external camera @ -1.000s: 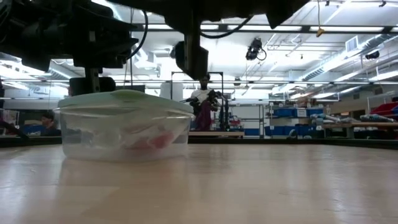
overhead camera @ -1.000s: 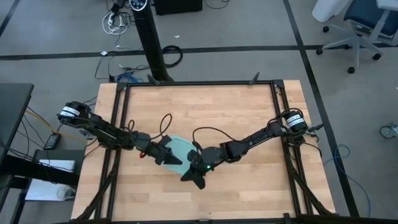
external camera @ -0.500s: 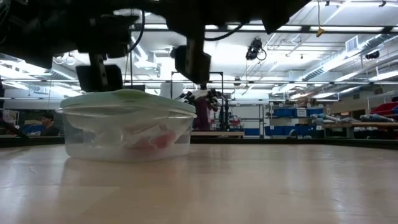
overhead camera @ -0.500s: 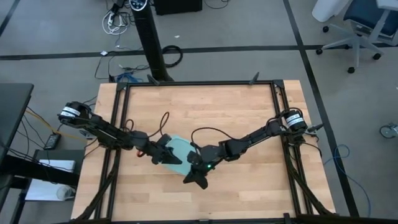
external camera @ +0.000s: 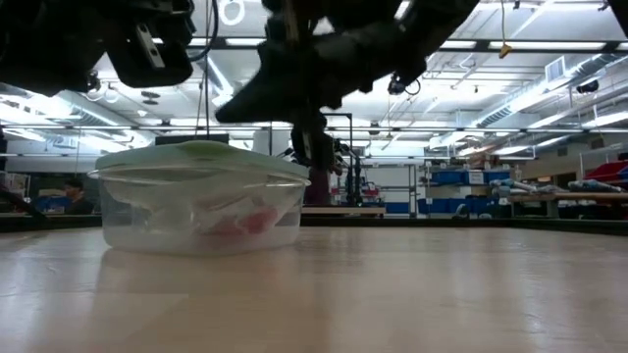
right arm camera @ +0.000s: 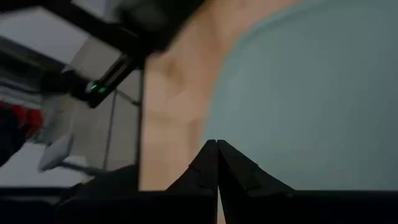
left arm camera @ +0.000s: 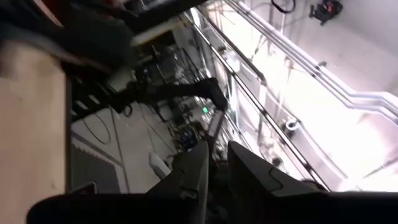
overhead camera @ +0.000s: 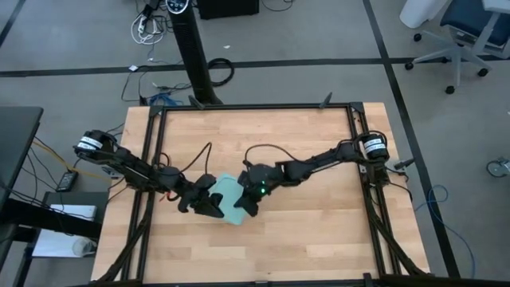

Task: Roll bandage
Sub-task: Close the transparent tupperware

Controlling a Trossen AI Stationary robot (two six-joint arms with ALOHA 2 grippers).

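Bandage (external camera: 240,222) sits in the lidded box (external camera: 196,201). Right gripper (overhead camera: 247,203) pressed shut, left gripper (overhead camera: 205,204) slightly parted, both empty. Next: lift lid.

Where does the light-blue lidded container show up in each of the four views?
High view: container at table centre, between both grippers.
Low view: container left of centre, something red inside.
Left wrist view: not in it.
Right wrist view: its lid fills the right side.
Shared landmark: the wooden table.

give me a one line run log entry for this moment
container: lidded, on table | bandage: inside container | left gripper: over container's left edge | right gripper: shut, above lid
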